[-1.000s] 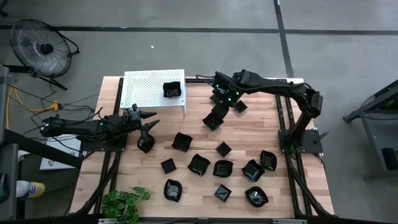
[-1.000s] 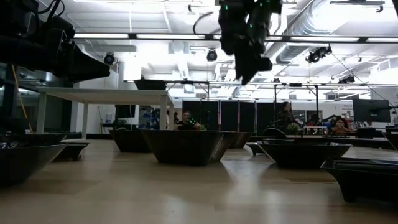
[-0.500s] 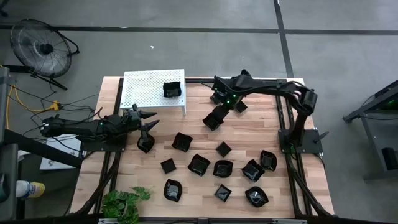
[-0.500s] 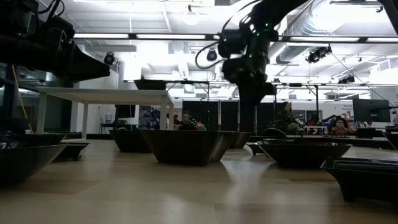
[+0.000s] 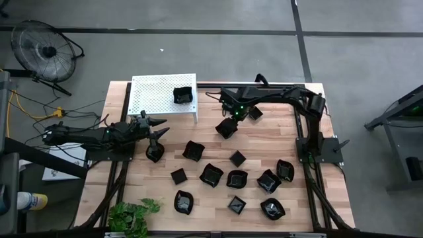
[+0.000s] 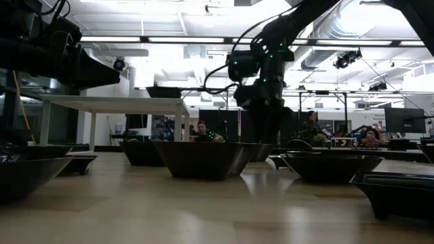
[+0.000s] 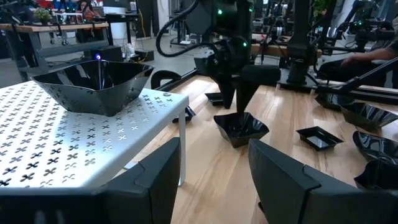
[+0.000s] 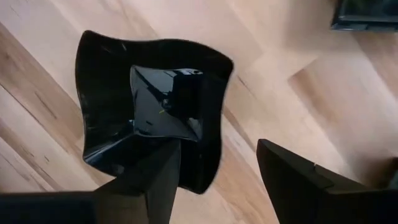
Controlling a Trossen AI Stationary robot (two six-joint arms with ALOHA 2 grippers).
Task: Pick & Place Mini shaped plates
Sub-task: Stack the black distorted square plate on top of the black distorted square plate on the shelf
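**Now your right gripper stands over a wavy-edged plate on the table**

Here your right gripper (image 5: 228, 123) is low over a wavy-edged plate (image 8: 152, 134) that lies on the wooden table (image 5: 264, 142), near the shelf's right end. In the right wrist view its two fingers (image 8: 289, 180) are spread apart: one sits over the plate's rim, the other over bare wood beside it. You cannot tell from these views whether the near finger touches the rim; the plate looks flat on the boards, not lifted. The left wrist view shows the same gripper (image 7: 239, 93) coming straight down onto that plate (image 7: 241, 127).

Your left gripper (image 5: 160, 129) waits at the table's left side, fingers wide apart and holding nothing, with a small plate (image 5: 154, 153) just below it in the high view.

One square plate (image 5: 183, 95) already sits on the white perforated shelf (image 5: 152, 99), toward its right end. A small dark plate (image 5: 255, 113) lies just beside the right arm. The remaining mini shaped plates (image 5: 237, 179) are scattered across the table's middle and near edge, two of them right against each other.
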